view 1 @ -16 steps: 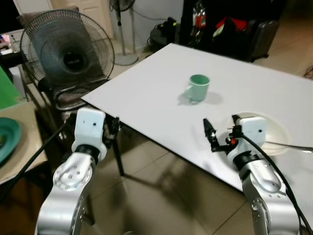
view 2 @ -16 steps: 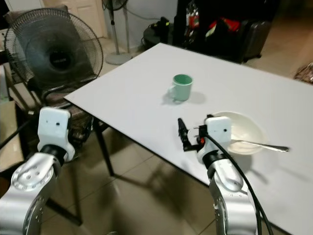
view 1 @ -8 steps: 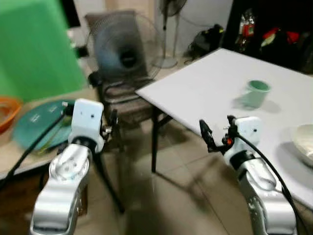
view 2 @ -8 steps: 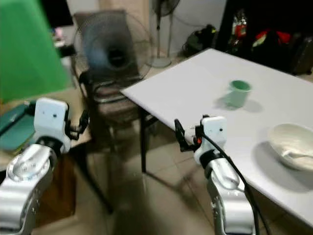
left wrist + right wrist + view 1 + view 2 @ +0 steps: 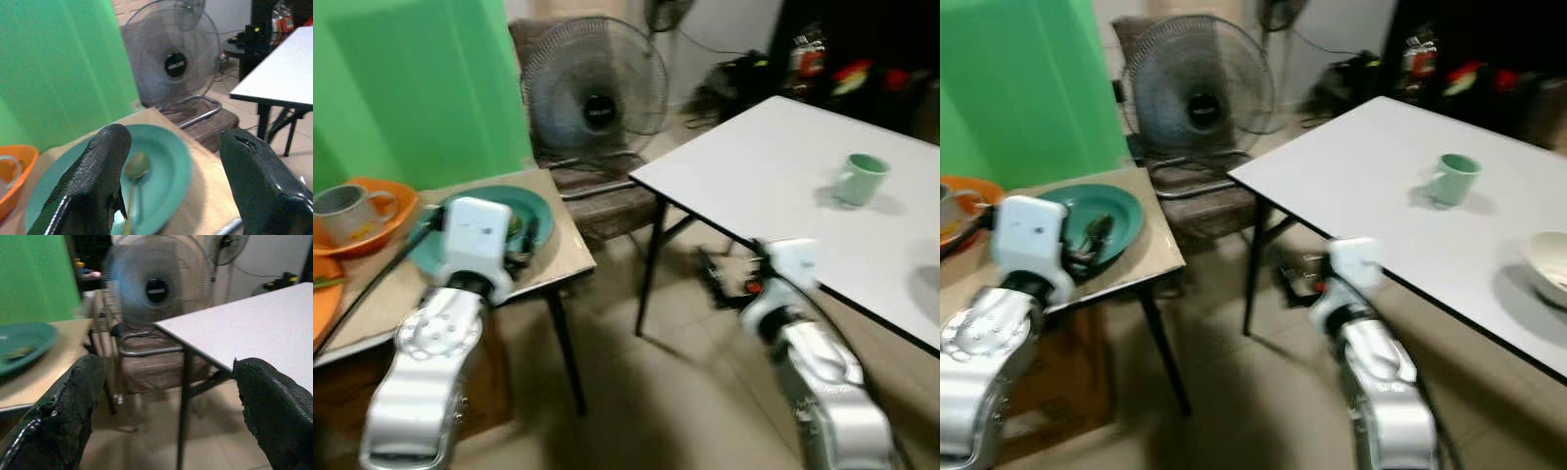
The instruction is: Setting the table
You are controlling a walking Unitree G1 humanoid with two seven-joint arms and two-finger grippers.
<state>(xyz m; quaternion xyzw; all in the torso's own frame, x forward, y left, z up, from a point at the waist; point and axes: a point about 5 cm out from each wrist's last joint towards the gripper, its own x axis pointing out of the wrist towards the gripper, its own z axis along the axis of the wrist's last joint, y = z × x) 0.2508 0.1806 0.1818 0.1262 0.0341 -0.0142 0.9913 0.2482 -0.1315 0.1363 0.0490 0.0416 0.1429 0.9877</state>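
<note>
A teal plate (image 5: 533,208) with a spoon (image 5: 133,171) lying in it sits on a low wooden side table (image 5: 570,257) to my left. My left gripper (image 5: 523,241) hovers open at the plate's near rim, nothing between its fingers. On the white dining table (image 5: 773,186) to the right stand a green mug (image 5: 860,178) and a white bowl (image 5: 1549,266). Below that table's near edge, over the floor, my right gripper (image 5: 710,281) is held open and empty; it looks blurred.
An orange bowl (image 5: 384,220) holding a grey mug (image 5: 344,208) sits at the side table's left end, beside an orange plate (image 5: 323,305). A large fan (image 5: 595,96) on a chair stands between the two tables. Green screen behind; tiled floor (image 5: 656,401) between the tables.
The camera has swung left: the white table slid to the right and the side table with the teal plate came into view. My left gripper now sits at the plate.
</note>
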